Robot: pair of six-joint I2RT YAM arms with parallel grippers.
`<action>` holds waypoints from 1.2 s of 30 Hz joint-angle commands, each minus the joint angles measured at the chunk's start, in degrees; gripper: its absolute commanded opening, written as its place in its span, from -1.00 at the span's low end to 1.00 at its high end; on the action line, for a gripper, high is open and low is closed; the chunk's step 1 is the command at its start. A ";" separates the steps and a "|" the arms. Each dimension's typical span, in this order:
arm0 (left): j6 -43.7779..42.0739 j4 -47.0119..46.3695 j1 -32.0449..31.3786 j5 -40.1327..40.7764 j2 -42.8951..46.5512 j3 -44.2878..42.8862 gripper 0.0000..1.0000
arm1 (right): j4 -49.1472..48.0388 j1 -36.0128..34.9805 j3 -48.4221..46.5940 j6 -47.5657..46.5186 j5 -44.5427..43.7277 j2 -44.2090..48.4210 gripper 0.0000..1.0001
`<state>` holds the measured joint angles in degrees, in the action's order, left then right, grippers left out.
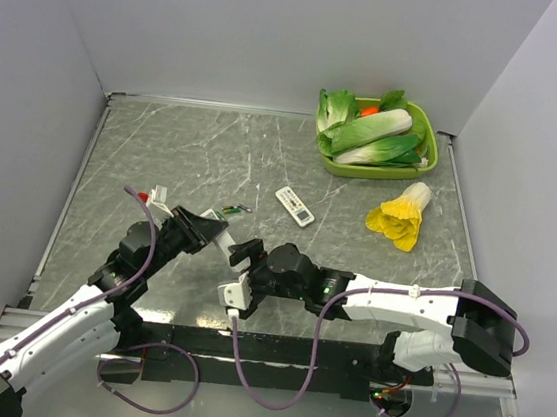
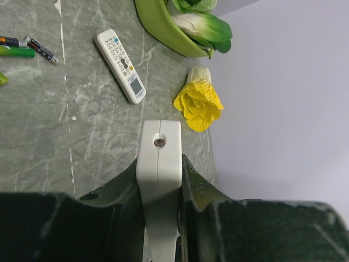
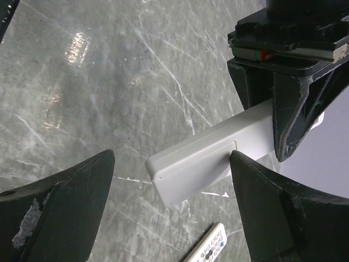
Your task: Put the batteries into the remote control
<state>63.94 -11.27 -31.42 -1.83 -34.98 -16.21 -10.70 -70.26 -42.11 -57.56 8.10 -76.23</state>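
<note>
While our left gripper [image 2: 159, 169] pinches the remote [image 3: 212, 150], our right gripper [image 3: 172, 158] stands spread about its free end; closing crookedly, we could lever it loose. The batteries [image 2: 16, 52] lie at its ten o'clock, left wrist view.

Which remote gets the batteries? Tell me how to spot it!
Look at the grey marbled table, then at the robot's left gripper over its left side. Pinched in it is the slim plain white plastic remote control. The other white remote with coloured buttons lies flat on the table, untouched.
</note>
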 commanded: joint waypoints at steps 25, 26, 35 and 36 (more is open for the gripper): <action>9.71 -3.14 1.18 -2.47 -0.09 -4.71 -0.97 | 2.00 -1.11 -1.75 -4.05 -3.09 -6.65 0.53; 10.06 -3.15 1.53 -2.74 0.00 -4.80 -0.97 | 2.08 -1.20 -1.75 -4.05 -3.18 -7.18 0.49; 9.97 -1.03 6.36 -5.55 2.46 -6.21 -0.97 | 4.11 -1.28 -1.49 -3.09 -2.83 -8.59 0.13; 10.15 -1.21 6.89 -6.78 2.38 -6.03 -0.97 | 4.28 -1.20 -1.40 -2.91 -2.74 -8.59 0.10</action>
<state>70.39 -3.18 -26.46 -1.87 -35.14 -17.72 -14.55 -70.91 -43.57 -62.19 3.33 -81.73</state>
